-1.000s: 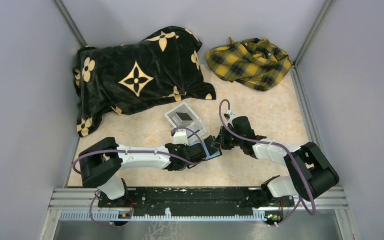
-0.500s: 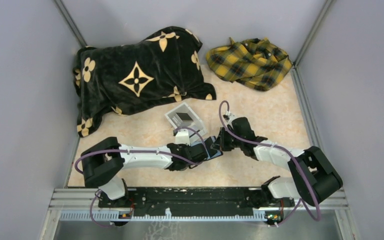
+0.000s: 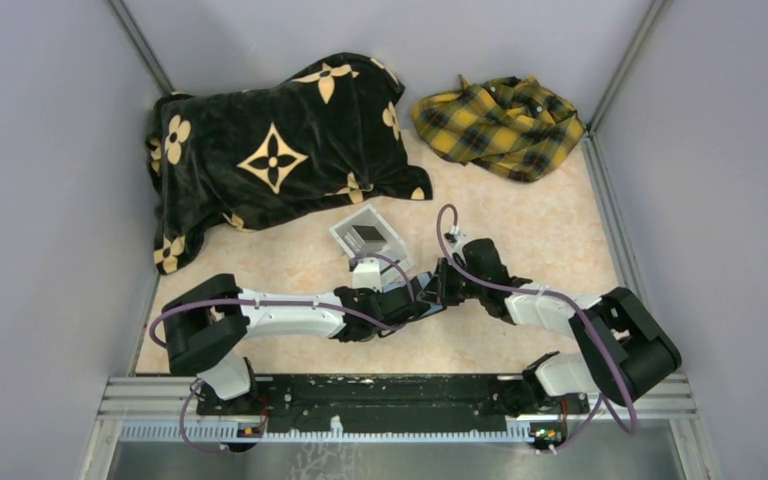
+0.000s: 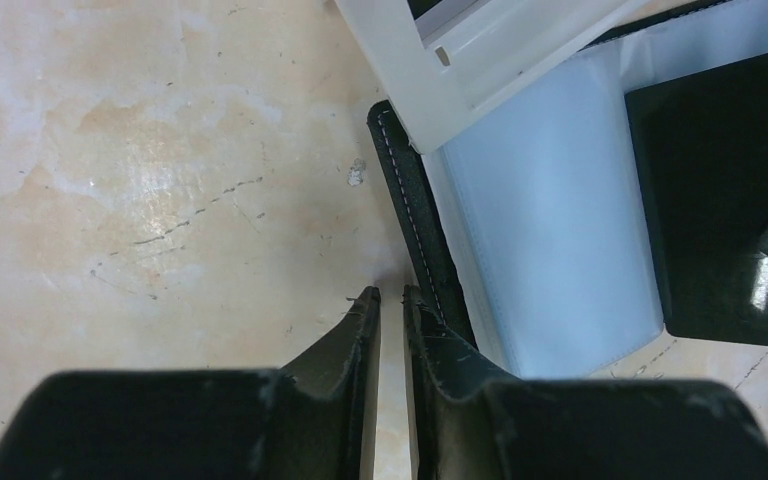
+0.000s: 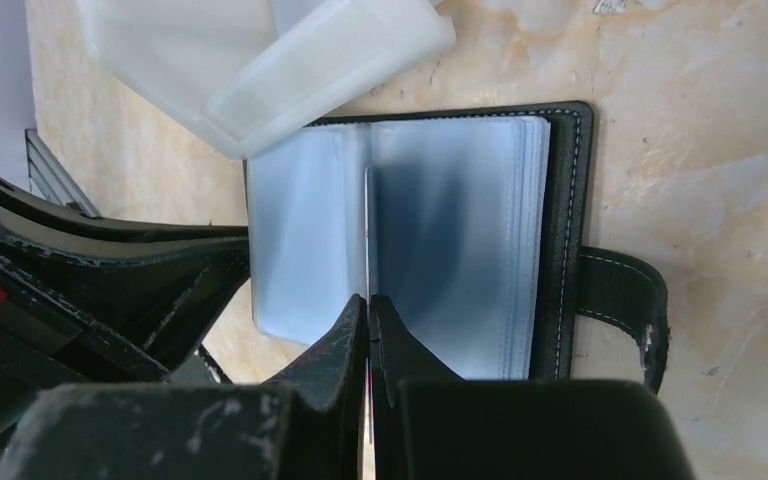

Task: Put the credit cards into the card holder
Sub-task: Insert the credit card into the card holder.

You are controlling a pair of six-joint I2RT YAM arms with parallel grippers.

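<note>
The card holder [image 5: 560,230] lies open on the table, clear sleeves [image 5: 460,240] facing up and its strap [image 5: 625,300] out to the right. My right gripper [image 5: 368,297] is shut on a dark credit card [image 5: 367,230]. Here the card shows edge-on, standing over the sleeves near the fold. In the left wrist view the same card [image 4: 720,200] shows its black face above the sleeves [image 4: 550,230]. My left gripper [image 4: 391,293] is open by a narrow gap with nothing in it. One of its fingers [image 4: 440,350] rests against the holder's black edge [image 4: 415,200]. From above, both grippers [image 3: 428,292] partly cover the holder.
A clear-white open box [image 3: 365,236] with dark cards inside touches the holder's far edge; it is also in the right wrist view [image 5: 290,60]. A black blanket with gold flowers [image 3: 270,150] and a yellow plaid cloth [image 3: 500,112] lie at the back. Grey walls close in three sides.
My right gripper has moved a little, and the pale sleeves seen earlier from above still show. The left arm has stayed put.
</note>
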